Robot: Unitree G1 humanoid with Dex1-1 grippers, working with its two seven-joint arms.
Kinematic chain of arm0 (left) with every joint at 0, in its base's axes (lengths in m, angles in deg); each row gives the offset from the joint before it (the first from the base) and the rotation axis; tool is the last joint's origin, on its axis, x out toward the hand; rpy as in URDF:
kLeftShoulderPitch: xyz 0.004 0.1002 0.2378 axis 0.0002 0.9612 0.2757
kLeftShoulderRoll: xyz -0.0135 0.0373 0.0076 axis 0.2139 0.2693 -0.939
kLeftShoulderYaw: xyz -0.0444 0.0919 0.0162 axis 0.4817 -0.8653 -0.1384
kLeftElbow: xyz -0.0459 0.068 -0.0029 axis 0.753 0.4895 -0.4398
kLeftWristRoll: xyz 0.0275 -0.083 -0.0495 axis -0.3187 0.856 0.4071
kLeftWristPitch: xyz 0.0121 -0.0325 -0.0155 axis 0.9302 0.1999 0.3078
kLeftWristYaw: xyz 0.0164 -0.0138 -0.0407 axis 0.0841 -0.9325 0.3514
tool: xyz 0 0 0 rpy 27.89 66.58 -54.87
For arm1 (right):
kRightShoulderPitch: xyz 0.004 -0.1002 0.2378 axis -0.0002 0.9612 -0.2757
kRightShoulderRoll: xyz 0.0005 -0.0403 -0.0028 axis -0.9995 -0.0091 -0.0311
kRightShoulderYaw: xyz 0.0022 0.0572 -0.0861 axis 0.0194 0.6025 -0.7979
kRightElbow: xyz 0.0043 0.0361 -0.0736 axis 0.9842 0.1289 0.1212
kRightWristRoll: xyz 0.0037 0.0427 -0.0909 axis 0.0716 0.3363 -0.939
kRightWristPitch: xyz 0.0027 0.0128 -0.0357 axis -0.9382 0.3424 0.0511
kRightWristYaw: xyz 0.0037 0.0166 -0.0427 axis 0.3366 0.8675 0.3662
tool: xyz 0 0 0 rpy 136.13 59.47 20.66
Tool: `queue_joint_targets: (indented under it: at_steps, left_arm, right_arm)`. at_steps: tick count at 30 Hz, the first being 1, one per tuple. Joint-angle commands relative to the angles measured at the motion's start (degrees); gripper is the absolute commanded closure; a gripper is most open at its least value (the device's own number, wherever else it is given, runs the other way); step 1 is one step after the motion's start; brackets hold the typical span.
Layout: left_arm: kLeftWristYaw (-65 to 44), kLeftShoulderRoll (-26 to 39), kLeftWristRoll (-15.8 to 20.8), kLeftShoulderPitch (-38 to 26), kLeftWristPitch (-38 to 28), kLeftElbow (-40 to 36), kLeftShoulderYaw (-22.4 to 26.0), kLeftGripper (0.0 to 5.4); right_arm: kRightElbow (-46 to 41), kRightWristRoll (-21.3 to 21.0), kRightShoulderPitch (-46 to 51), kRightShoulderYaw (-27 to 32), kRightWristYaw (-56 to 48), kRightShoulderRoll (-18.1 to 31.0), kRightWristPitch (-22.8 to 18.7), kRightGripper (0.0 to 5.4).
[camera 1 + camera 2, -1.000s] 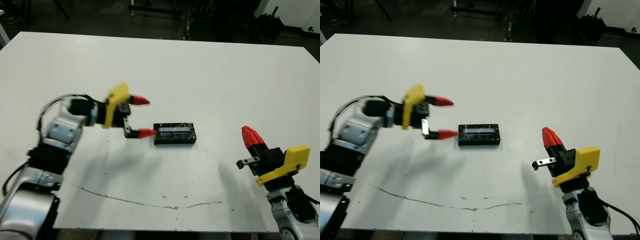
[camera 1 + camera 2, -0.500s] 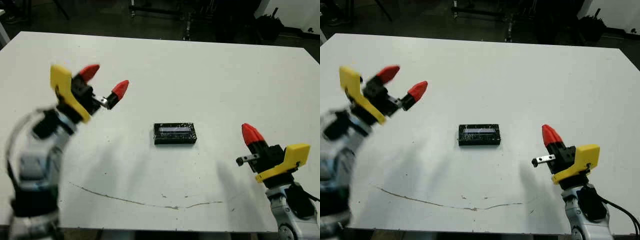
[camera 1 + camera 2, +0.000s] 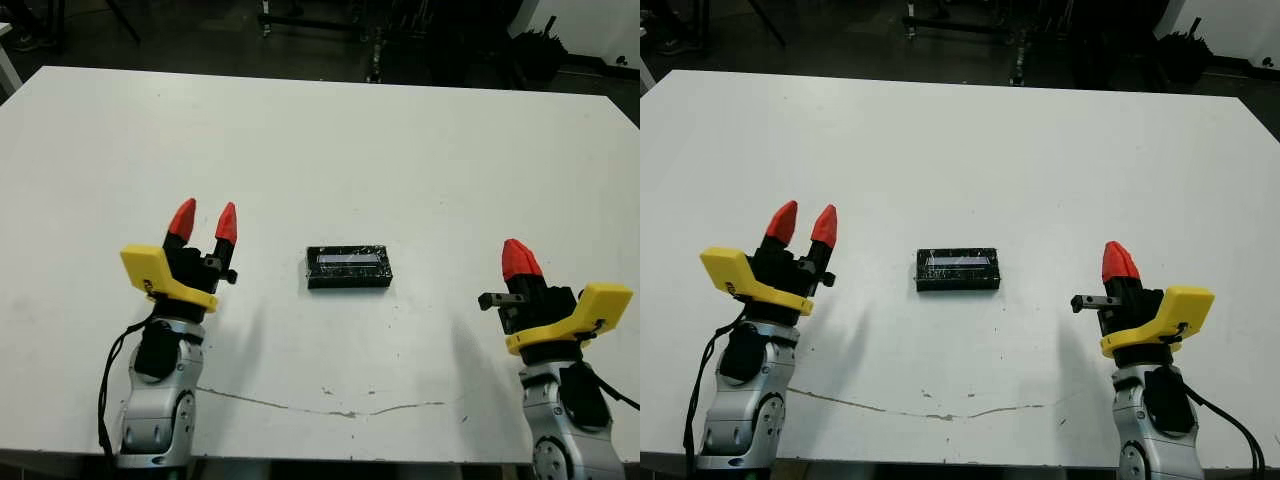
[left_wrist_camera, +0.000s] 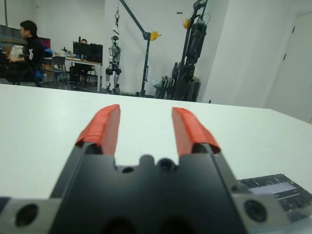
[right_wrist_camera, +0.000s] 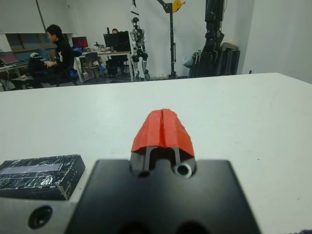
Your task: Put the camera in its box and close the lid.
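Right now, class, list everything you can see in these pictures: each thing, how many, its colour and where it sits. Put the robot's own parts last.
Table: one, white, fills the head views; a thin dark line marks it near the front edge.
Box with lid on: one, glossy black with a pale stripe on top, lying flat at the table's middle, between the two grippers and touched by neither.
Camera: none visible.
People: two, seated at desks in the room beyond the table.
Humanoid robot: one, standing in the background.
Left gripper: one, red tips apart, left of the box.
Right gripper: one, red tips together, right of the box.
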Motion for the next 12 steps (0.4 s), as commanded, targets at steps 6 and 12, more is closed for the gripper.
queue_joint_targets:
  at_steps: [6, 12]
  left_arm:
    - [2.35, 0.68, -1.55, 0.07, 0.96, -0.31, -1.51, 4.5]
    - [2.47, 0.9, -1.34, 0.0, 0.54, 0.02, -1.67, 5.39]
  right_arm:
    - [0.89, -2.51, 0.09, -0.3, 1.3, -0.32, 1.55, 5.4]
    - [0.86, -2.23, 0.14, -0.36, 1.03, -0.57, 1.76, 5.4]
